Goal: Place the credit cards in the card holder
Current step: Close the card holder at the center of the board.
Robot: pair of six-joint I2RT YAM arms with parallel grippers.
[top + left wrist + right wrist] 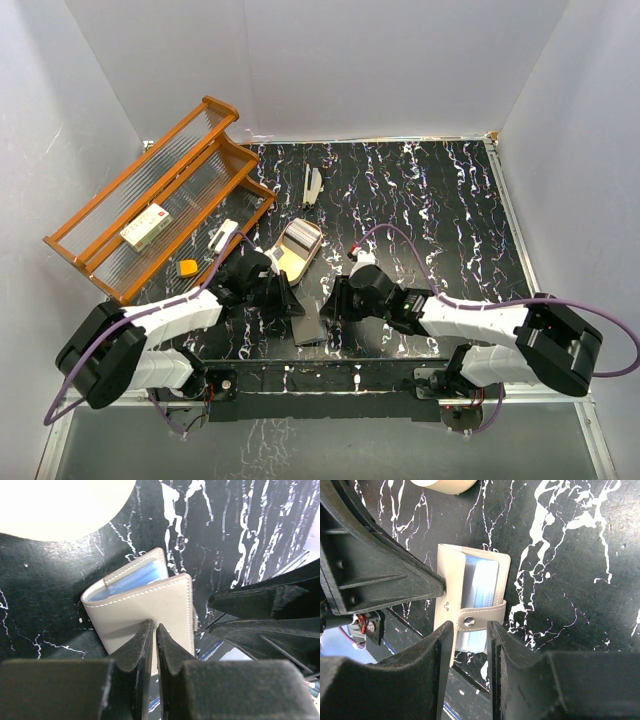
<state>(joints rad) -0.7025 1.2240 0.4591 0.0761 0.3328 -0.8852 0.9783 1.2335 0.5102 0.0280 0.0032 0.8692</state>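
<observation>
Tight pinch: left gripper on card holder cover; right gripper spread, jaws straddling snap strap.

Half-open beige card holder with blue sleeves; credit cards stacked nearby

An orange rack holds a white box; a tan oval tray sits near it

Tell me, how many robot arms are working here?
2. The left arm reaches in from the left, the right arm from the right, both ending at the card holder. None seems hidden.
</observation>
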